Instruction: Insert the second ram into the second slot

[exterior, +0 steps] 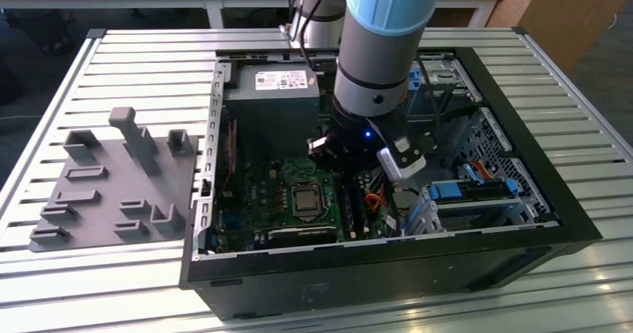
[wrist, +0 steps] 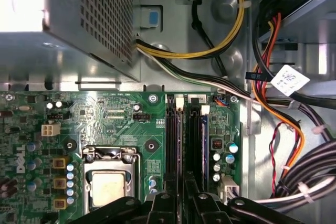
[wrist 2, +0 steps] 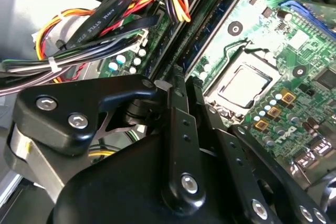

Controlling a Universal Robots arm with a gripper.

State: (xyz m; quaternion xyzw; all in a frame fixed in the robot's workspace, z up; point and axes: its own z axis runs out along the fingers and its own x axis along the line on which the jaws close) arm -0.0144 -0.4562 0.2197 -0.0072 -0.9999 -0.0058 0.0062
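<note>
Exterior view: gripper down in PC case

We saw the gripper (exterior: 348, 171) low over the motherboard (exterior: 282, 199) RAM slots (wrist: 185, 145). Its fingers (wrist 2: 176, 109) looked pressed close together over a slot. We couldn't pick out the ram between them or tell it from seated sticks.

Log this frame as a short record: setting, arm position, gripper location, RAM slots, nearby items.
setting: open PC case on a slatted table
arm position: arm reaching down into the case
gripper location: gripper over the RAM slots, beside the CPU socket
RAM slots: sticks seem seated in the slots; which is the second ram is unclear
nearby items: power supply, cable bundle, grey fixture on the exterior view's left
</note>
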